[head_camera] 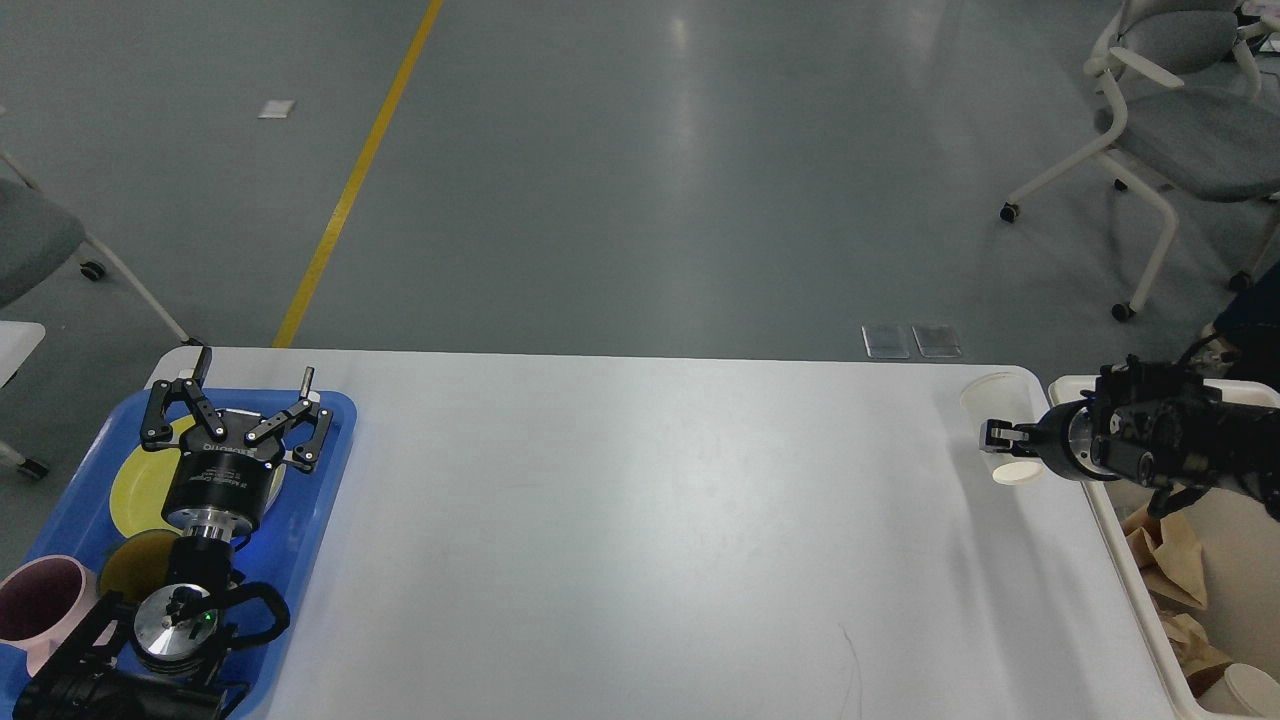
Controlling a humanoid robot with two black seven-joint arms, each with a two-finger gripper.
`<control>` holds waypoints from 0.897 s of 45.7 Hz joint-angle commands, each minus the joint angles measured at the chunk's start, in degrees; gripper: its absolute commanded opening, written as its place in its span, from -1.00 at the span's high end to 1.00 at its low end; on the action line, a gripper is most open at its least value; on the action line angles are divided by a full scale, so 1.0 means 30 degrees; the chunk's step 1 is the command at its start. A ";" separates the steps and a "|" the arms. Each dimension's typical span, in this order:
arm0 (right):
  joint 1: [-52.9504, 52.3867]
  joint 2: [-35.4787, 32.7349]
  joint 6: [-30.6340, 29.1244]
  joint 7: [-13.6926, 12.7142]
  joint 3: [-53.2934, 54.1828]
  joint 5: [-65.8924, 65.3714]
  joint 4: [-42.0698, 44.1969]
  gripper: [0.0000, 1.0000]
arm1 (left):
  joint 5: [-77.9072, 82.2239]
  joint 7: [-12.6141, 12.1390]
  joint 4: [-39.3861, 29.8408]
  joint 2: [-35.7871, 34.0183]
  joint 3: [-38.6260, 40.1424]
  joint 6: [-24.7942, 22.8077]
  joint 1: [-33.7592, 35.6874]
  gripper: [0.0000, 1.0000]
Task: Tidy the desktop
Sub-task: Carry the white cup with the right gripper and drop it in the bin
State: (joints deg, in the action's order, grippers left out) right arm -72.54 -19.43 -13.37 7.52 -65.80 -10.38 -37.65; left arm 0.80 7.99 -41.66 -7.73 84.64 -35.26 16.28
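The white desktop fills the lower part of the head view. Near its far right corner, a white paper cup hangs tilted above the surface, with my right gripper shut on its side. The cup is close to the left rim of the cream-coloured bin. At the left end, my left gripper stands open over the blue tray, holding nothing.
The tray carries a yellow plate, a smaller dark yellow dish and a pink mug. The bin holds crumpled brown paper and a paper cup. Wheeled chairs stand on the floor beyond.
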 commanded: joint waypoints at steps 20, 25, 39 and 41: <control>-1.5599 -0.1199 -0.6092 -0.4704 -0.4928 0.4866 -1.3108 1.00 | -0.0002 -0.0026 0.0000 -0.0001 0.0001 0.0006 -0.0008 -0.93; -1.9199 -0.0847 -0.6004 -0.4704 -0.6423 0.5012 -1.6416 1.00 | -0.0002 -0.0026 0.0000 -0.0001 0.0001 0.0035 -0.0008 -0.93; -2.3545 0.0179 -0.5975 -0.4266 -0.9179 0.7268 -2.0087 1.00 | -0.0002 0.0003 0.0000 -0.0030 0.0001 0.0035 -0.0008 -0.93; -2.3545 0.0179 -0.5916 -0.3915 -0.9530 0.7356 -2.0087 1.00 | -0.0002 0.0003 0.0000 -0.0030 0.0001 0.0006 -0.0008 -0.93</control>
State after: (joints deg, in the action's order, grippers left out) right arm -142.54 -19.20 -31.43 -5.91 -91.93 10.53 -97.58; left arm 0.79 7.97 -41.66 -7.78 84.64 -35.15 16.25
